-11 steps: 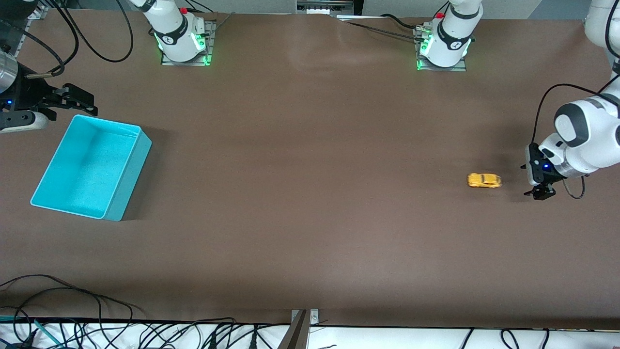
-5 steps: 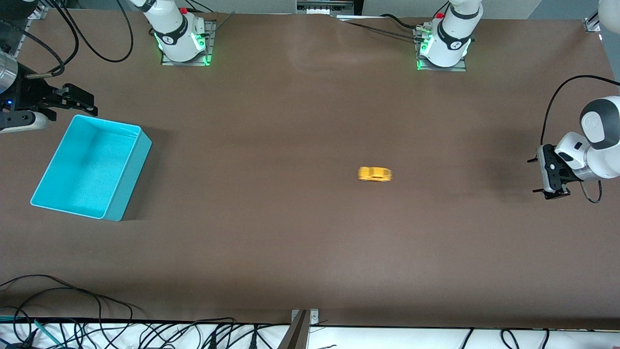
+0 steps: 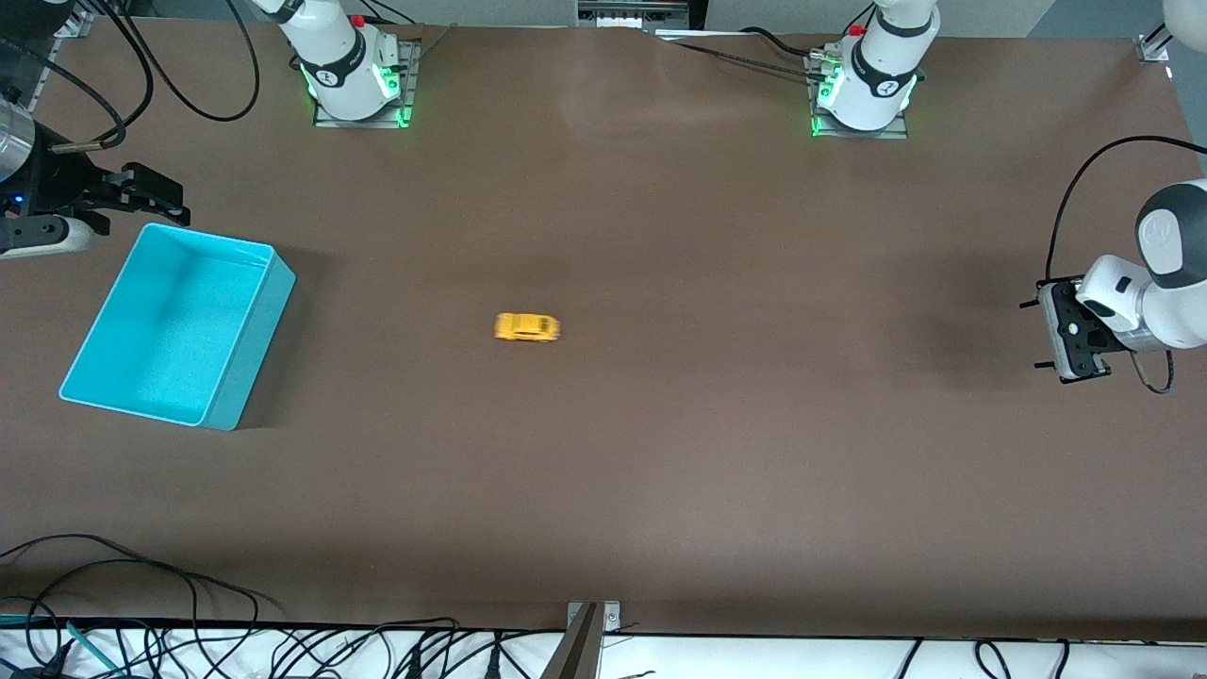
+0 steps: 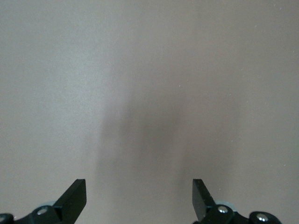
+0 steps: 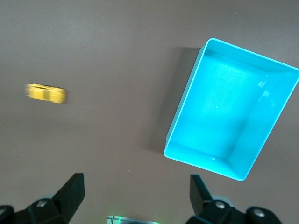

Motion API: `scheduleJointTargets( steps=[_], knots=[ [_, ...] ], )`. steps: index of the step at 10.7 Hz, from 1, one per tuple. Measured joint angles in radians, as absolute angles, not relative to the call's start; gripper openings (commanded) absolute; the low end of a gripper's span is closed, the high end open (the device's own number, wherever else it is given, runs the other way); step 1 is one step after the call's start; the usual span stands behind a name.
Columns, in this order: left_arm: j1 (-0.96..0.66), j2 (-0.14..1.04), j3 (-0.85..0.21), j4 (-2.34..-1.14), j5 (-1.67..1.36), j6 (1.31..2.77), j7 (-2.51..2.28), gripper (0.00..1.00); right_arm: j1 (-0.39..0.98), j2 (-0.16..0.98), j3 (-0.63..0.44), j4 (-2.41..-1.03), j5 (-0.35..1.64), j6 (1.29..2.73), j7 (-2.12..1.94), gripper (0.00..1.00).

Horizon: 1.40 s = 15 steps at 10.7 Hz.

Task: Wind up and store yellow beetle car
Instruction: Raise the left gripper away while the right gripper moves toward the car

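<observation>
The yellow beetle car (image 3: 527,327) is on its wheels on the brown table, near the middle and blurred by motion. It also shows in the right wrist view (image 5: 46,93). The turquoise bin (image 3: 170,325) stands empty toward the right arm's end, also seen in the right wrist view (image 5: 231,107). My left gripper (image 3: 1033,335) is open and empty over bare table at the left arm's end; its wrist view shows only table between the jaws (image 4: 139,193). My right gripper (image 3: 168,203) (image 5: 137,189) waits open and empty above the table beside the bin.
The two arm bases (image 3: 354,71) (image 3: 863,80) with green lights stand along the table edge farthest from the front camera. Loose black cables (image 3: 141,585) lie at the edge nearest the front camera.
The car has rolled from beside the left gripper across the table toward the bin. The left gripper has drawn back toward its end of the table. The right arm has not moved.
</observation>
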<state>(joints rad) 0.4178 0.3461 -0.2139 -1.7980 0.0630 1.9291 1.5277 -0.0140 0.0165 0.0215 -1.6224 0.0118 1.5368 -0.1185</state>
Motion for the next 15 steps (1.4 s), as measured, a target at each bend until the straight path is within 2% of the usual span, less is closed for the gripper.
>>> scheduleJointTargets(
  steps=[5, 12, 15],
  knots=[
    [0.339, 0.327, -0.215, -1.686, 0.081, 1.736, 1.358, 1.00, -0.014, 0.017, 0.022, -1.622, 0.012, 1.537, -0.119, 1.00],
    [0.167, 0.227, -0.221, -1.653, 0.082, 1.630, 0.931, 1.00, -0.006, 0.021, 0.031, -1.622, 0.012, 1.538, -0.119, 1.00],
    [0.102, 0.189, -0.221, -1.552, 0.082, 1.537, 0.677, 1.00, -0.003, 0.023, 0.032, -1.622, 0.012, 1.538, -0.119, 1.00]
  ],
)
